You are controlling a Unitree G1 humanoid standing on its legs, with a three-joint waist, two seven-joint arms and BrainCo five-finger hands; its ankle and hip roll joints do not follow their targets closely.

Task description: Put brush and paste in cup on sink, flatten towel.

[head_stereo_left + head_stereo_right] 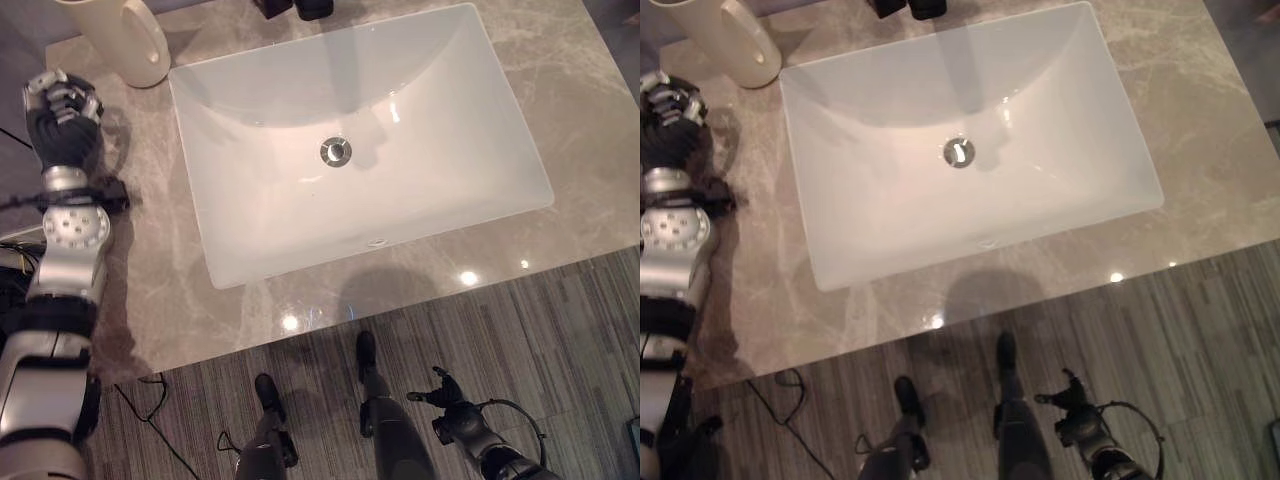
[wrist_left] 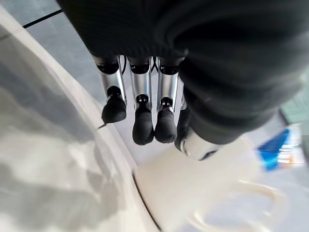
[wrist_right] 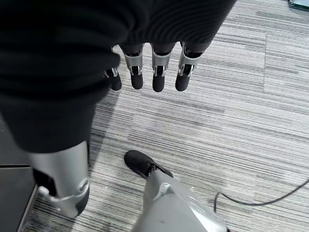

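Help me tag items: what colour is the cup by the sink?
Cream cup, best seen in the left eye view.

- A cream ceramic cup [image 1: 128,38] with a large looped handle stands upright on the grey marble tabletop [image 1: 150,260], at its far left corner, just beside the far left corner of the sink. Its handle faces the sink.
- The white rectangular sink [image 1: 440,150] is set into the tabletop, with a round metal drain [image 1: 335,152] in its middle.
- In the left wrist view the cup [image 2: 203,193] shows pale and smooth, with a blue-and-white item [image 2: 282,150], too blurred to identify, just past it.
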